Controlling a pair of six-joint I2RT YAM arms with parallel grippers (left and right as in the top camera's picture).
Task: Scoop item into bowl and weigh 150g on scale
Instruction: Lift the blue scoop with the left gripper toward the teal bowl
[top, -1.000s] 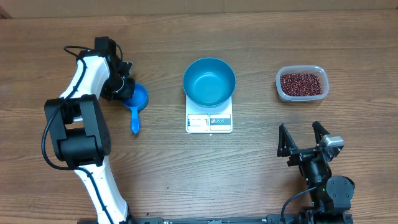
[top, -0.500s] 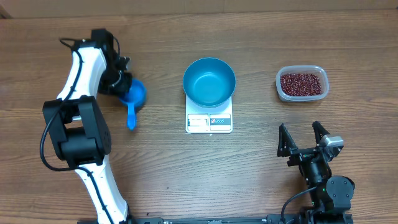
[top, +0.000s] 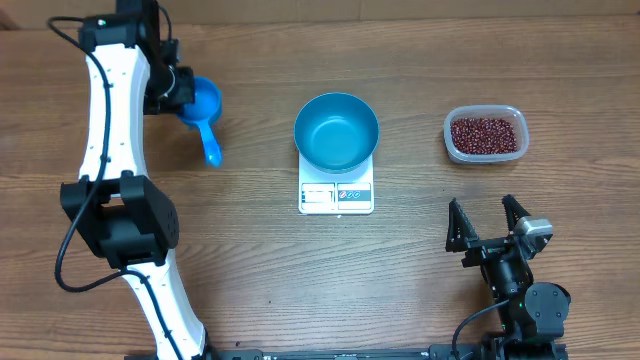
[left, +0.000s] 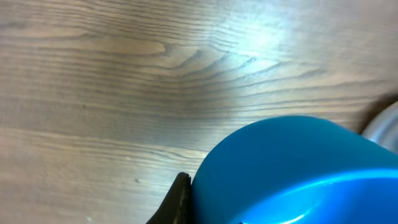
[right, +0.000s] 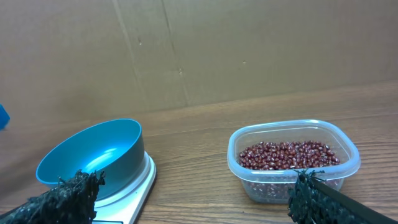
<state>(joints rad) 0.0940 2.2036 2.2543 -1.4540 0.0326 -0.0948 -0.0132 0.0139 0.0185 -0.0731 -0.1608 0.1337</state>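
Overhead: one bowl (top: 336, 135), one scale (top: 336, 197); left end effector (top: 183, 96) grasps one scoop (top: 208, 104); right end effector (top: 487, 226) released.

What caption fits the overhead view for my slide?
Left gripper grips scoop; empty bowl on scale; beans in tub.

Stretched far forward, left end effector (top: 183, 95) grips the scoop (top: 206, 102); right end effector (top: 480, 206) sits wide open.
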